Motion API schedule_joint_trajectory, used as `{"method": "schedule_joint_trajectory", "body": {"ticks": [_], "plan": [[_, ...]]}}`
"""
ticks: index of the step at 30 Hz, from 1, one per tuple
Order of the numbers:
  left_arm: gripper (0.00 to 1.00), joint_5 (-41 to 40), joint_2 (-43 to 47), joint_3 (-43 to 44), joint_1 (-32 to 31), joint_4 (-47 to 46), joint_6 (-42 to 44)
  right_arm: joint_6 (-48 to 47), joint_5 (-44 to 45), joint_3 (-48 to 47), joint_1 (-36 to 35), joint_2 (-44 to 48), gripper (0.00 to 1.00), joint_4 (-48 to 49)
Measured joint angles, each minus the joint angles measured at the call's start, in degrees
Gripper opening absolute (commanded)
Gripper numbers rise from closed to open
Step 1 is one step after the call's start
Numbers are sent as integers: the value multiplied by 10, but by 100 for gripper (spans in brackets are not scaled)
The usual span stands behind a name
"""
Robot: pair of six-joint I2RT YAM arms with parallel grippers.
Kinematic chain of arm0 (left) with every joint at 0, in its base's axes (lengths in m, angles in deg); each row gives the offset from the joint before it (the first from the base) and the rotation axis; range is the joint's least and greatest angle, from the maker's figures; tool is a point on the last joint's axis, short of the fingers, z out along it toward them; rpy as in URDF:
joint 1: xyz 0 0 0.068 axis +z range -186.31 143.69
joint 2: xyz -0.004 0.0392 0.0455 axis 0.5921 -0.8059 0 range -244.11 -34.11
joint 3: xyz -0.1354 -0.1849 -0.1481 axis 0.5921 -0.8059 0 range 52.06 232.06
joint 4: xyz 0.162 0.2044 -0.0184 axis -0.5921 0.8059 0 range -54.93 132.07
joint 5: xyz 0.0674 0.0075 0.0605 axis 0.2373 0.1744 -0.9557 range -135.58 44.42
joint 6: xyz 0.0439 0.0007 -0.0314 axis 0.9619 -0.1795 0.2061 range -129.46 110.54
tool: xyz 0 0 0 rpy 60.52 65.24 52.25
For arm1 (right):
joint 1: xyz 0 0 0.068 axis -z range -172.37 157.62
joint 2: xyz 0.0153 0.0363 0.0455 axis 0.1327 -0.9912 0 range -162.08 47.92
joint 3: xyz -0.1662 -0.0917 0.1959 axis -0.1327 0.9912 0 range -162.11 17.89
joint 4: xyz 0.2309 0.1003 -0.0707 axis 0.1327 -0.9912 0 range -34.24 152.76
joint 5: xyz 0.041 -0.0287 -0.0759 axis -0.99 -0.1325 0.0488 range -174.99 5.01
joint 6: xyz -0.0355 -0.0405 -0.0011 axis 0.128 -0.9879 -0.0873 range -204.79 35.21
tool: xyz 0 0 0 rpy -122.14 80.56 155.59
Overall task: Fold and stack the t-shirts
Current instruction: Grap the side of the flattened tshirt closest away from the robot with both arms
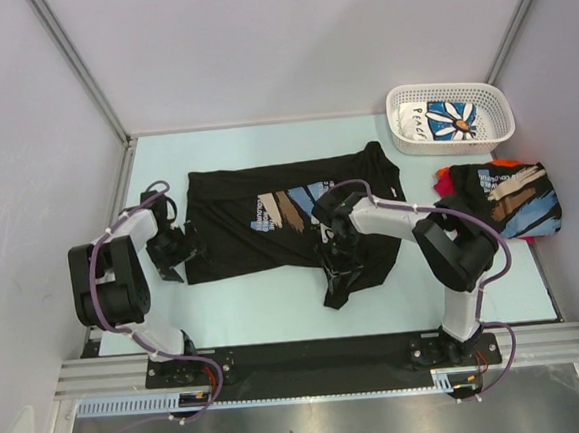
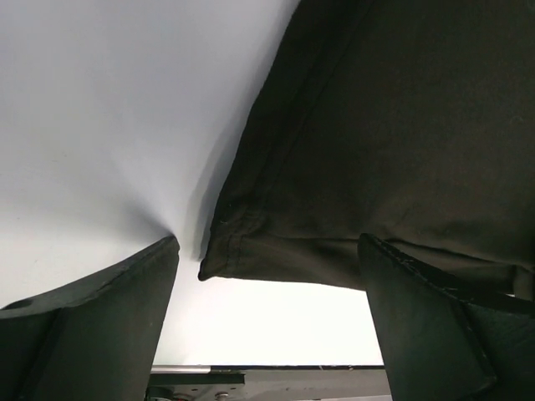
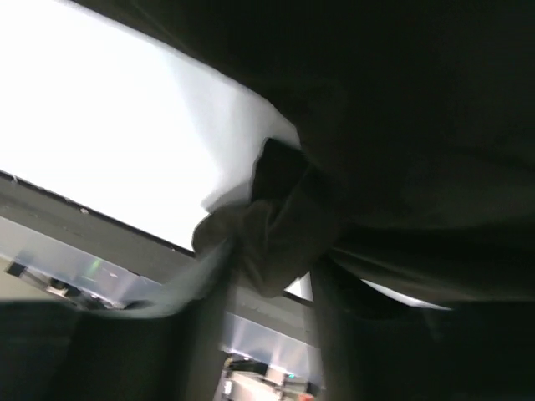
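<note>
A white plastic lattice basket point(image 1: 447, 87) sits at the upper right of the top view, with a white t-shirt point(image 1: 447, 119) printed with a blue daisy inside it. Just below it, at the right edge of the pale counter point(image 1: 247, 310), lies a folded black t-shirt point(image 1: 503, 195) with tan, light-blue and white brush strokes. A sliver of a red t-shirt point(image 1: 440, 178) shows at its left corner. Plain grey walls close in the counter on three sides. In the middle a black t-shirt point(image 1: 240, 230) is spread wide and fairly flat, its soft cloth rumpled along the lower right, with the same brush-stroke print near its centre. The left claw point(image 1: 167, 256) stands at the shirt's left edge with its jaws wide apart. In its wrist view the stitched hem corner point(image 2: 226, 251) lies between the dark fingers point(image 2: 117, 309), touching neither. The right claw point(image 1: 335, 258) is at the lower right part of the shirt. Its blurred wrist view shows a wad of dark cloth point(image 3: 276, 225) between its closing fingers.
</note>
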Motion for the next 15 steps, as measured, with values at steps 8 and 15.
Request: {"method": "schedule_joint_trajectory", "body": {"ticks": [8, 15], "plan": [[0, 4, -37, 23, 0, 8, 4, -35, 38, -67, 0, -43, 0, -63], [0, 4, -36, 25, 1, 12, 5, -49, 91, -115, 14, -43, 0, -137]]}}
